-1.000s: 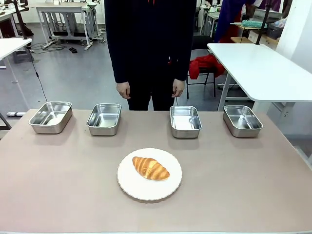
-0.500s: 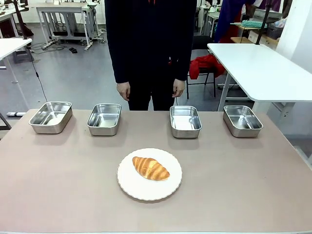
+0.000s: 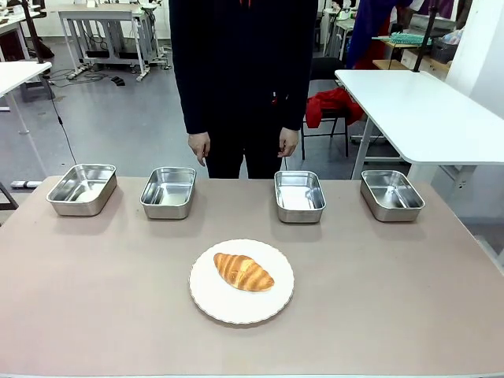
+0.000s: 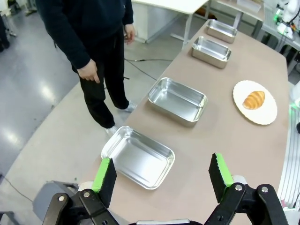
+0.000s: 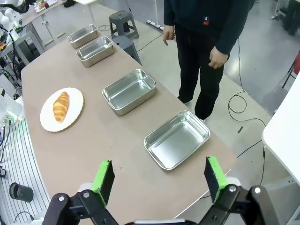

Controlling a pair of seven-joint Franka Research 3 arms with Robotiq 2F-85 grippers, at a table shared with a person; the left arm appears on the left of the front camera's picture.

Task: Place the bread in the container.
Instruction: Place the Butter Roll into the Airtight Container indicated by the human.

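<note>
While my left gripper (image 4: 161, 161) and right gripper (image 5: 158, 164) both stand wide open and empty, the bread (image 3: 243, 272) lies on the plate (image 3: 206, 303). Four alike trays (image 3: 165, 211) invite a wrong drop, and a hard pinch may crush it.

We find the croissant (image 3: 243, 272) whole, golden-brown, with a glossy ridged crust. It lies flat on the white plate (image 3: 236, 312) near the middle of the table (image 3: 87, 299), its long axis slanting from far-left to near-right. We record four shallow steel trays, all alike, in a row along the far edge: left-end tray (image 3: 82, 189), second tray (image 3: 168, 191), third tray (image 3: 299, 196), right-end tray (image 3: 391, 194). All stand upright, empty, and well apart from the croissant. We cannot tell which one the task means.
</note>
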